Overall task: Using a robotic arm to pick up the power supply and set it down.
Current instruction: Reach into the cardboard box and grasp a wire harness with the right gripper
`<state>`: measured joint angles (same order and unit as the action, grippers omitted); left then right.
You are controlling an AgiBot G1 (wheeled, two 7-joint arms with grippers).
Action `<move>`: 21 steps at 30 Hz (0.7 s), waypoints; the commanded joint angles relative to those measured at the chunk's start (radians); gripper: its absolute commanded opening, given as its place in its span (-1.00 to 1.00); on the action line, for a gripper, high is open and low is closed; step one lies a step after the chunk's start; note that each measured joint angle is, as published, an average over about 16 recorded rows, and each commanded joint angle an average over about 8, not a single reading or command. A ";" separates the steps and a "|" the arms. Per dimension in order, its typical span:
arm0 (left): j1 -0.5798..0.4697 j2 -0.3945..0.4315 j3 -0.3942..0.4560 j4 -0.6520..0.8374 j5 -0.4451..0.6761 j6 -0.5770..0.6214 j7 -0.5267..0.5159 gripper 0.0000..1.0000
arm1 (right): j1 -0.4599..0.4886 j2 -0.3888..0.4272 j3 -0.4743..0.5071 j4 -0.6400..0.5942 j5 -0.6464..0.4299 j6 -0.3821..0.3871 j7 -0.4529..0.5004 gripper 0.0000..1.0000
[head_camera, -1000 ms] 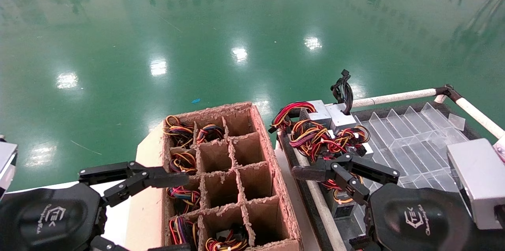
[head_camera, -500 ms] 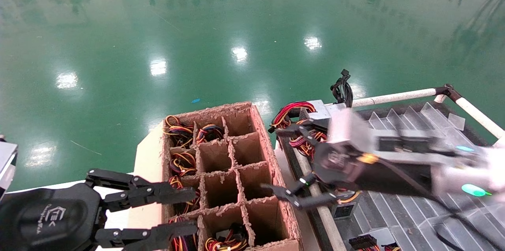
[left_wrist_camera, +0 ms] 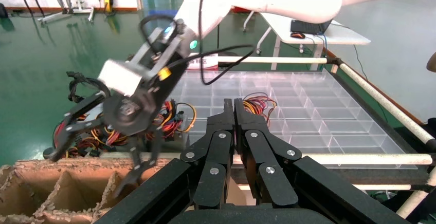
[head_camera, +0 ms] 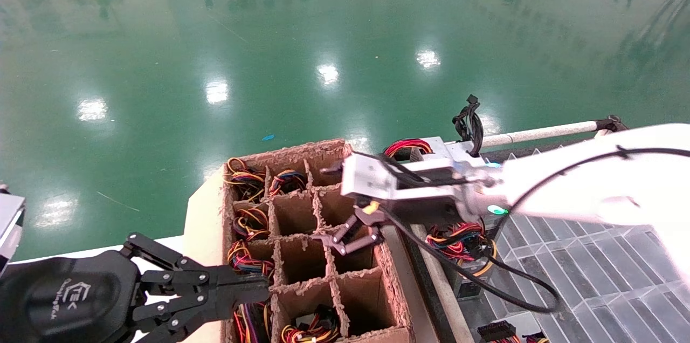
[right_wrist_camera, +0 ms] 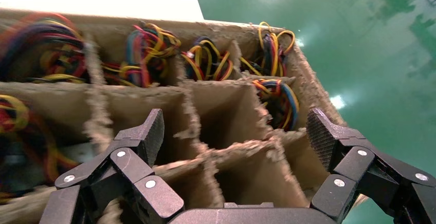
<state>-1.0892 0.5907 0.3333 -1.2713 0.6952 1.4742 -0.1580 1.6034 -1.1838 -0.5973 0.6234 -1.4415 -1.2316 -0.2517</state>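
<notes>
Grey power supplies point(head_camera: 443, 150) with red, yellow and black wire bundles lie at the far-left corner of the clear tray point(head_camera: 587, 273). More wire bundles point(head_camera: 249, 221) fill the left cells of the brown cardboard grid box point(head_camera: 358, 170). My white right arm reaches left across the tray. Its gripper point(head_camera: 330, 205) hangs wide open over the box's middle-right cells, holding nothing. In the right wrist view that gripper point(right_wrist_camera: 236, 131) straddles a cardboard divider point(right_wrist_camera: 231, 149), with wires point(right_wrist_camera: 277, 98) in farther cells. My left gripper point(head_camera: 261, 290) is shut and empty at the box's near-left side.
The left wrist view shows the shut left gripper point(left_wrist_camera: 234, 103), the right arm's open gripper point(left_wrist_camera: 100, 142) and a wire pile point(left_wrist_camera: 172, 118) on the clear tray point(left_wrist_camera: 308, 111). A white rail point(head_camera: 539, 132) borders the tray. Green floor lies beyond.
The right arm swung from over the tray down and left to above the cardboard box, gripper staying open. The left gripper went from open to shut.
</notes>
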 commanded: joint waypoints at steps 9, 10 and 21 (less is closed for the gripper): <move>0.000 0.000 0.000 0.000 0.000 0.000 0.000 -1.00 | 0.084 -0.155 -0.029 -0.265 -0.053 0.122 -0.234 1.00; 0.000 0.000 0.000 0.000 0.000 0.000 0.000 -1.00 | 0.087 -0.163 -0.032 -0.279 -0.053 0.136 -0.251 1.00; 0.000 0.000 0.000 0.000 0.000 0.000 0.000 -1.00 | 0.070 -0.189 -0.132 -0.247 0.010 0.273 -0.337 1.00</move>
<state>-1.0893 0.5905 0.3337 -1.2713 0.6949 1.4740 -0.1577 1.6723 -1.3718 -0.7384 0.3805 -1.4331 -0.9595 -0.5855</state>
